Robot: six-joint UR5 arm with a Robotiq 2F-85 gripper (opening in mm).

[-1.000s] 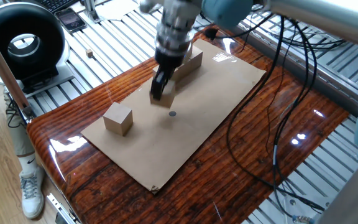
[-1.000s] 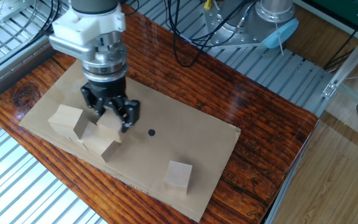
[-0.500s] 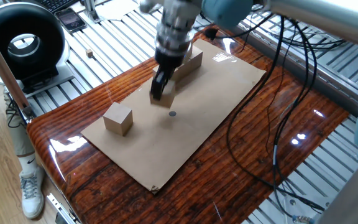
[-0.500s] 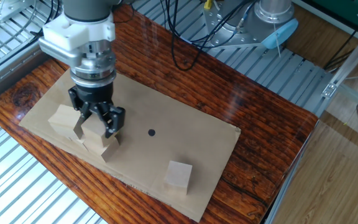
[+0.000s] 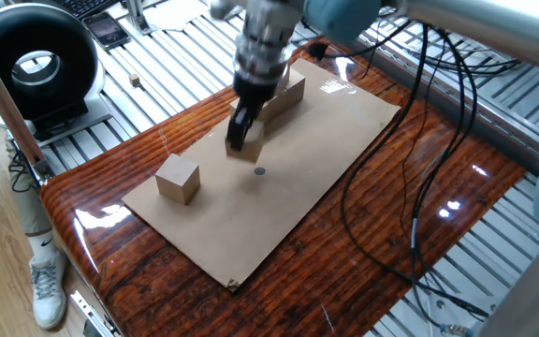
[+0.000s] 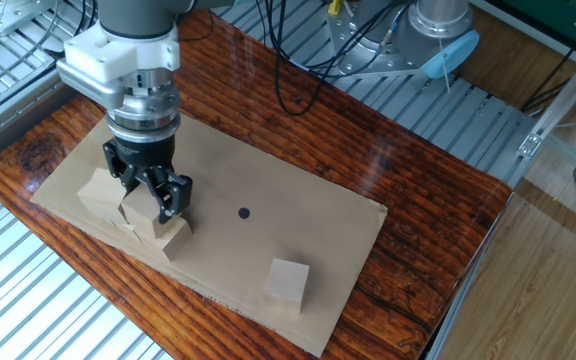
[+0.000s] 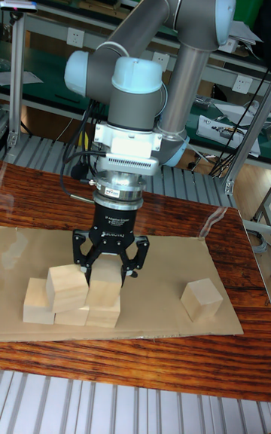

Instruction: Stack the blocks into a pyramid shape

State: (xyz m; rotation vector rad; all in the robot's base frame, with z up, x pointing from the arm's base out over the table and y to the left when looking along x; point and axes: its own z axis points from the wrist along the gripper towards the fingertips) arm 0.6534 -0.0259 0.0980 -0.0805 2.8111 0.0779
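Note:
My gripper (image 7: 108,273) is shut on a tan block (image 7: 105,292) and holds it in the second layer of the pile, right beside another second-layer block (image 7: 66,288). Under them lies a base row of blocks (image 7: 38,303). In the other fixed view the gripper (image 6: 149,198) stands over the pile, with a base block (image 6: 170,240) sticking out below it. One loose block (image 6: 288,280) lies apart near the cardboard's front edge, also seen as the loose block (image 5: 178,178). The gripper (image 5: 239,140) hides much of the pile (image 5: 286,92).
All the blocks rest on a cardboard sheet (image 6: 308,225) with a black dot (image 6: 244,212) at its middle. It lies on a glossy wooden table (image 6: 418,200). A black ring-shaped device (image 5: 34,65) and a tiny wooden cube (image 5: 135,80) are off the table; cables (image 5: 410,140) hang nearby.
My gripper has carried the block leftward and slightly down, in against the second-layer block on the pile. The loose block has not moved.

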